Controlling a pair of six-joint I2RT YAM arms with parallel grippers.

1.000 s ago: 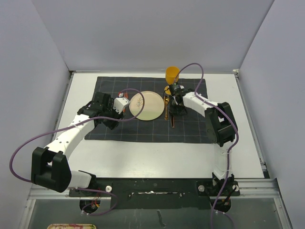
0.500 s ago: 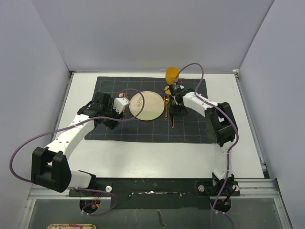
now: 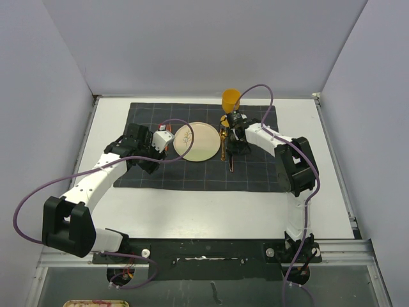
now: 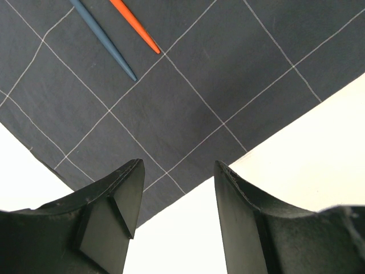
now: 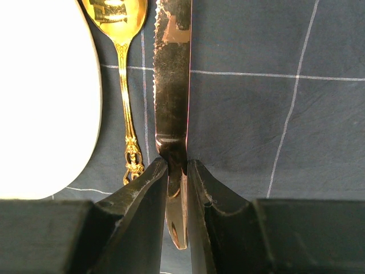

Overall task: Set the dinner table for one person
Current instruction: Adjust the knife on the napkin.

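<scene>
Dark knife [image 5: 171, 74]: your right gripper [image 5: 177, 165] pinches its handle, flat beside the spoon [image 5: 121, 57]
Your left gripper [image 4: 178, 171]: jaws wide, empty, above the cloth [image 4: 228, 68] edge

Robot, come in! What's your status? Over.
Left pincer open, empty. Right pincer shut on knife, beside spoon. Dinner table: plate laid. Nothing blocking.

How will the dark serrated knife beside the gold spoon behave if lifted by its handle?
The dark serrated metal knife looks rigid, so probably no bending. Its glossy narrow handle may pivot in a grip. Flat on the grey grid cloth, it likely won't roll.
</scene>
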